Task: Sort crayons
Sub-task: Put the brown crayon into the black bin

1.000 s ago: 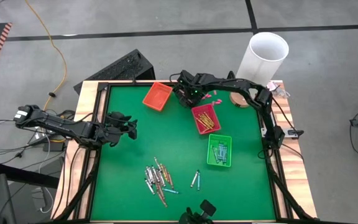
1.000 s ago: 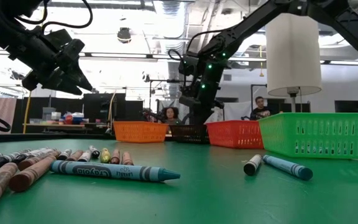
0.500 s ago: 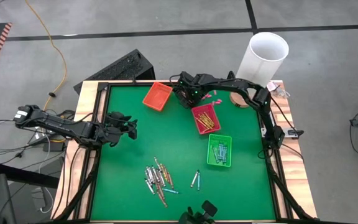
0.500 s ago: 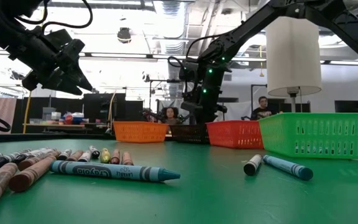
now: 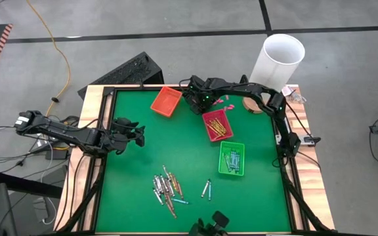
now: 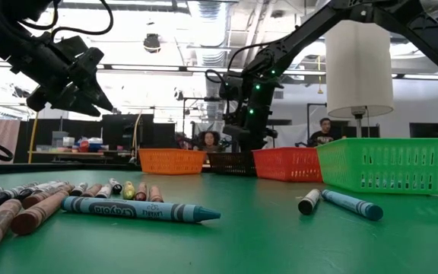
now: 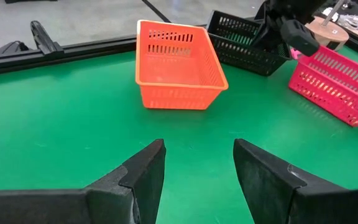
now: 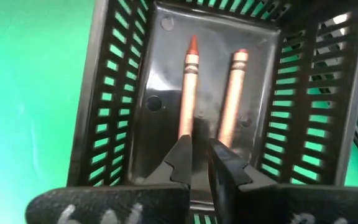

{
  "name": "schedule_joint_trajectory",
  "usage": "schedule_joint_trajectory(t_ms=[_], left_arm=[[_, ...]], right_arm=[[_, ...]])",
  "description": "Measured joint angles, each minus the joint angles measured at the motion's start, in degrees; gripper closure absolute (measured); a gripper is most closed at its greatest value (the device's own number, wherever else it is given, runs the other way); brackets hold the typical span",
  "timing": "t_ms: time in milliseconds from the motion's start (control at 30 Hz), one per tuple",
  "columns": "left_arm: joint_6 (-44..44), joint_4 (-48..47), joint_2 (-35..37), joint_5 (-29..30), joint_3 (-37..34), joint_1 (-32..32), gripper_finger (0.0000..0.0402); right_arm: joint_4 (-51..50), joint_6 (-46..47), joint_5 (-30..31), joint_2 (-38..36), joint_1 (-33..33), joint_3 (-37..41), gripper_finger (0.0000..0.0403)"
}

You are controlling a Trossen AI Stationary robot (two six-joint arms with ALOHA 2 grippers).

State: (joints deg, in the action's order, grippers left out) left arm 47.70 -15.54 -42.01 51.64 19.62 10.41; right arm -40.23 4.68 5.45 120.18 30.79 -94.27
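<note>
Since a second ago: right gripper (image 8: 199, 163) has parted slightly over the black tray (image 8: 114, 93), two brown-red crayons (image 8: 189, 87) lying loose inside. Lift straight up so you don't drag either stick (fingers sit close). Left gripper (image 7: 197, 171): spread, empty, hovering near the orange tray (image 7: 176, 65). Unsorted crayons (image 5: 166, 187): heaped on the surface (image 5: 136, 177), many touching.

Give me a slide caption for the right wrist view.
Right tool, slightly open, hangs over the black tray holding two brown-red crayons.
</note>
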Motion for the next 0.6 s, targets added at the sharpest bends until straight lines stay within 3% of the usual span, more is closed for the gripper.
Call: schedule_joint_trajectory(t_ms=[600], left_arm=[[-0.5, 0.0, 0.0, 0.0, 0.0, 0.0, 0.0221]], right_arm=[[3.9, -4.9, 0.3, -5.5, 0.0, 0.0, 0.0354]])
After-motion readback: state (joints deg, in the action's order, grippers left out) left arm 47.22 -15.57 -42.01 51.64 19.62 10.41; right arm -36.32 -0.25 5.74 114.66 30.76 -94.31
